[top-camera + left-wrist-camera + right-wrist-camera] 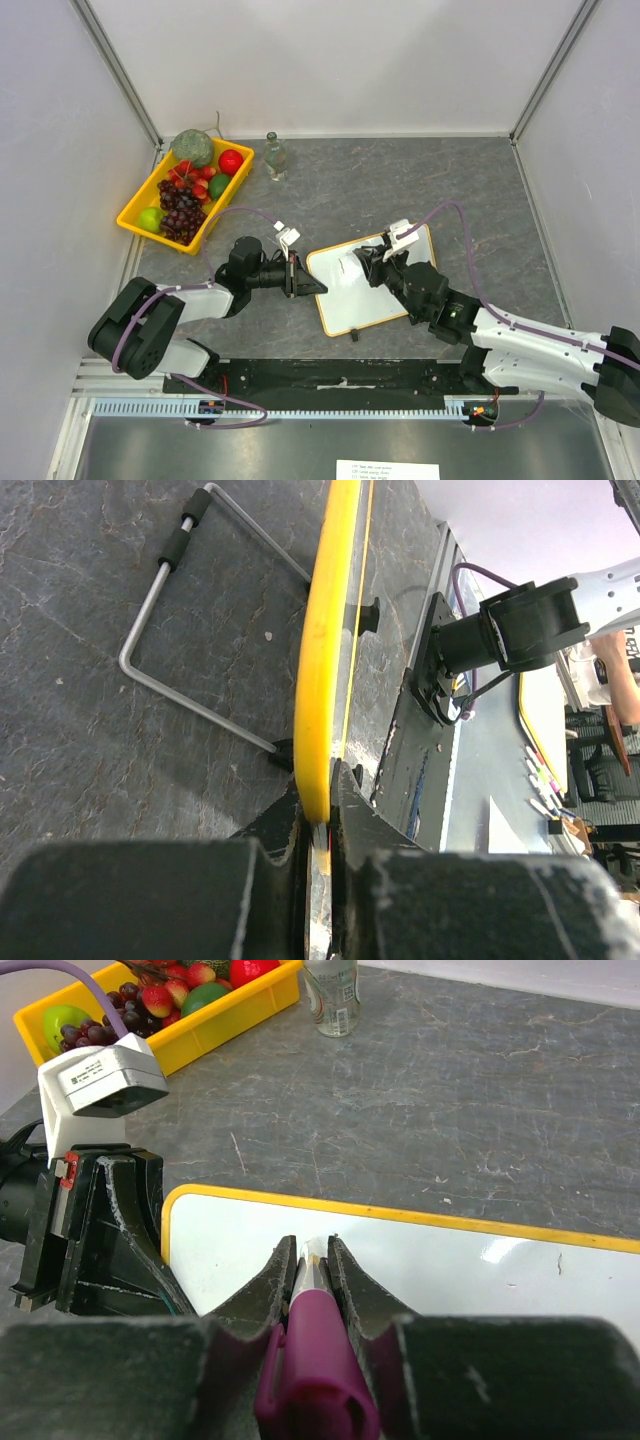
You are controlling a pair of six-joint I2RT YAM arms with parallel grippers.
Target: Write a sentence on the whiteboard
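Two grips: my right gripper (pixel 312 1260) pinches a purple marker (pixel 318 1360), tip over the whiteboard (pixel 420 1260); my left gripper (pixel 318 785) clamps its yellow left edge. The board sits by the tabletop's (pixel 420 190) near edge, midway along.

Whiteboard (pixel 355 300) — white w/ yellow frame; marker (pixel 315 1360) purple

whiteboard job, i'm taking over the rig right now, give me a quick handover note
Left gripper: shut on the whiteboard's yellow left edge, steadying it.
Right gripper: shut on a purple marker, tip over the board near that edge; contact unclear.
Board: near the middle of the table.
Done: board held, marker in the gripper.
Left: the whole sentence; no writing visible yet.
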